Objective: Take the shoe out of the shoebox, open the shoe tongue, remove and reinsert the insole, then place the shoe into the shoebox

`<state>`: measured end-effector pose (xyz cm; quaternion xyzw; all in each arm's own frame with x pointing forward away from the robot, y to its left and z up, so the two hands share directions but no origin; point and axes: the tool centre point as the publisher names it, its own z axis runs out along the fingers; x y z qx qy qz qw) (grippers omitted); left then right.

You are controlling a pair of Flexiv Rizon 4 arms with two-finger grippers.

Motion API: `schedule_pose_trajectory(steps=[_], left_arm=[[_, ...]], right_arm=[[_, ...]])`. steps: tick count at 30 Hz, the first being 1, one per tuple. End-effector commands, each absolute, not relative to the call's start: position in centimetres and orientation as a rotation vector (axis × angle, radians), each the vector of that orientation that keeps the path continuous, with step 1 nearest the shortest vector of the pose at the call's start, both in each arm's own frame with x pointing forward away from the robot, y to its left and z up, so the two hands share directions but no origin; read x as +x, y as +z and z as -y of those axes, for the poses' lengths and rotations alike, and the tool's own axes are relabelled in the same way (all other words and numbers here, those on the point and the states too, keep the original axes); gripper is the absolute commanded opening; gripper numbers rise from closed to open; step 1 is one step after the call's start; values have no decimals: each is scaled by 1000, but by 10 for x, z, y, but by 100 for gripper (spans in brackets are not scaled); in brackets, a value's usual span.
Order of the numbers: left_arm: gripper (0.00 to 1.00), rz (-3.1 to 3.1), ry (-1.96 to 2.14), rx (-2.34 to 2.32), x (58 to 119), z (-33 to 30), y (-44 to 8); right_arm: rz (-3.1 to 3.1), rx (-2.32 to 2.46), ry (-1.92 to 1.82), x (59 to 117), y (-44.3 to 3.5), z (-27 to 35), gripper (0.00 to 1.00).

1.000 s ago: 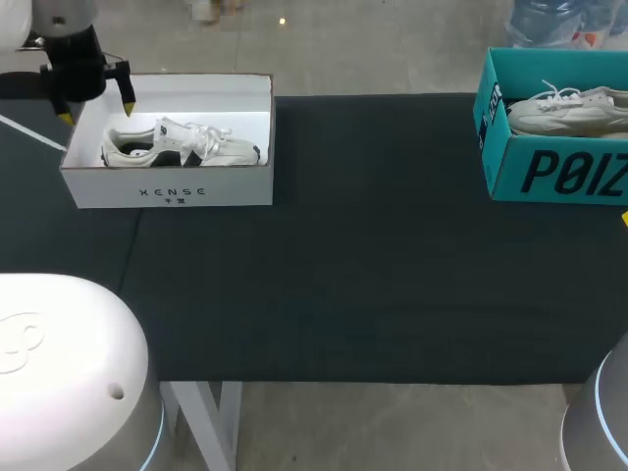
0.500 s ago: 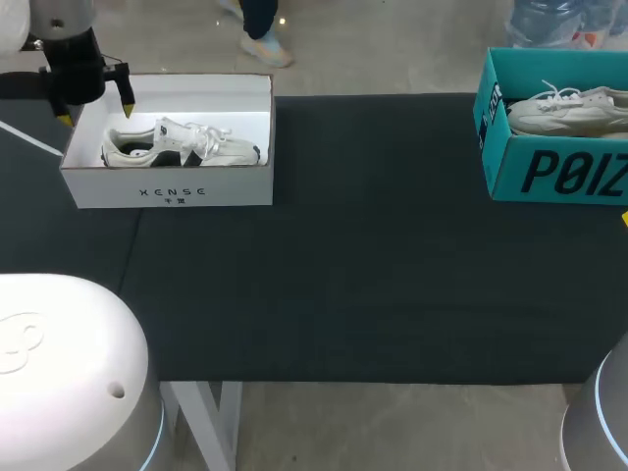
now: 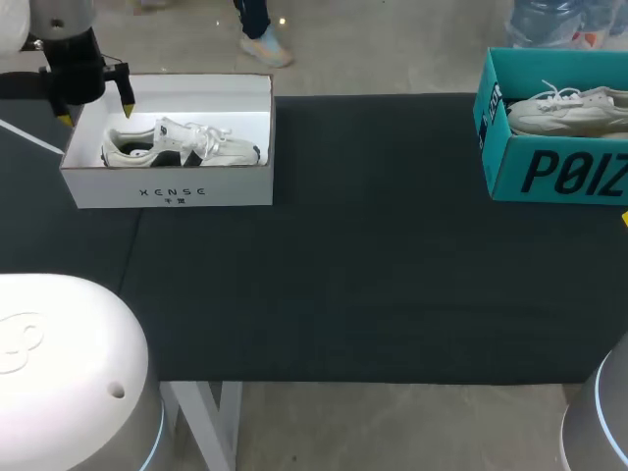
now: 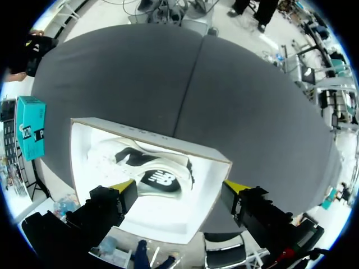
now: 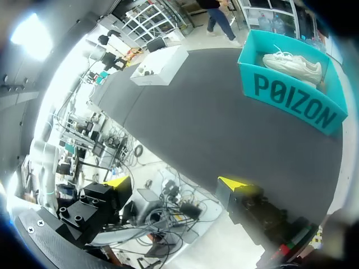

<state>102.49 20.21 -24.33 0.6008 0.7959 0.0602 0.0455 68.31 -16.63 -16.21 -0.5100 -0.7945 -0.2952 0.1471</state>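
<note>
Under the left jaws sits the white shoebox, open at the top. The black-and-white shoe lies inside it, and its side with the black patch faces up toward the jaws. The left jaws are spread wide and nothing is pinched between them. One yellow fingertip hangs over the inside of the box. The other hangs just past the box's edge. The shoe sits below them, a bit ahead of the gap.

From the head view, the left arm hangs over the far end of the white shoebox, at the heel end of the shoe. The box stands on the dark table.

The right jaws are spread wide too, with nothing between the yellow fingertips. They hang past the table's edge. Ahead of them, well apart, stands the teal box with a white sneaker inside. The white shoebox is even farther ahead of the right jaws, at the other end of the table.
</note>
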Motion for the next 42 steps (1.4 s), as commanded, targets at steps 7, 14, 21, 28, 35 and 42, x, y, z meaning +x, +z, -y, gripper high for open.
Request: schedule_pose_trajectory(steps=[7,14,21,28,35,42], left_arm=[[100,-2429,188,1834,1024,-202,-243],[100,-2429,188,1834,1024,-202,-243],[100,-2429,188,1834,1024,-202,-243],[100,-2429,188,1834,1024,-202,-243],[100,-2429,188,1834,1024,-202,-243],[100,-2429,188,1834,1024,-202,-243]], right_arm=[[2353,-1727,-453,774,-148,216,100],[2332,-2007,-215,842,-160,230,100],[2325,-2126,-126,902,-178,244,100],[2300,-2147,-90,945,-189,265,100],[2278,-2163,-146,973,-191,288,100],[2278,-2163,-146,973,-191,288,100]])
